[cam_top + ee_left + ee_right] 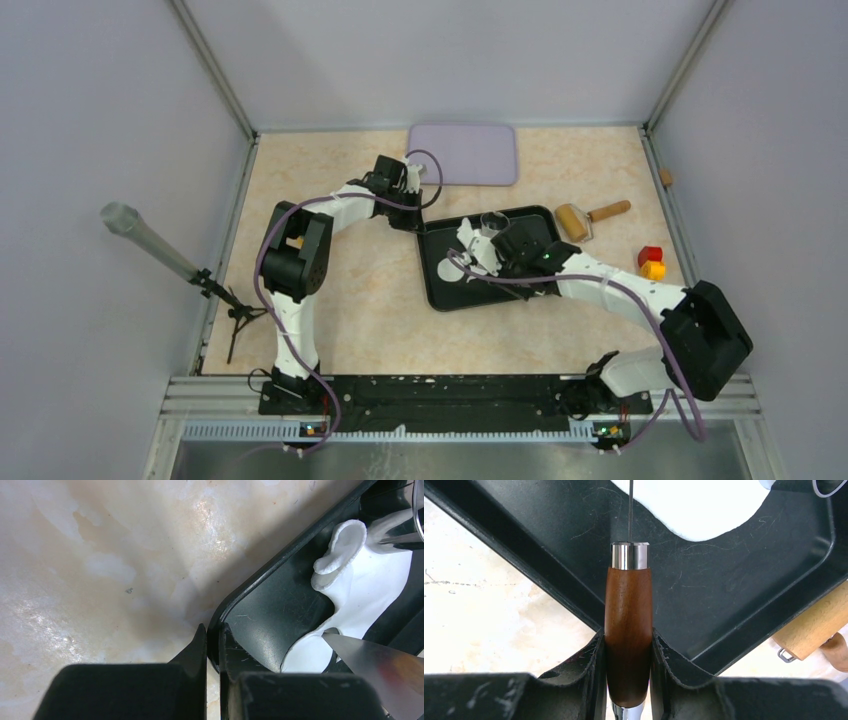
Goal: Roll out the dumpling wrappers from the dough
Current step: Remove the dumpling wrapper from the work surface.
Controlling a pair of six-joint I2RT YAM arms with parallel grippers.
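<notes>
Left end effector [212, 632]: clenched on tray [265, 610] corner rim
Right end effector [628, 642]: grasping knife [628, 605] handle
Dough [372, 587]: flattened, in tray, blade tip at its edge

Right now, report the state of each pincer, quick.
Left pincer: closed on the corner rim of the black tray.
Right pincer: closed on the wooden handle of the knife.

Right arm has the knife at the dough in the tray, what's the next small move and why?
Probably press the knife down through the dough to cut off a piece. The blade tip sits at the dough's edge, the right tool grips the wooden handle, and the left tool pinches the tray corner, steadying it.
</notes>
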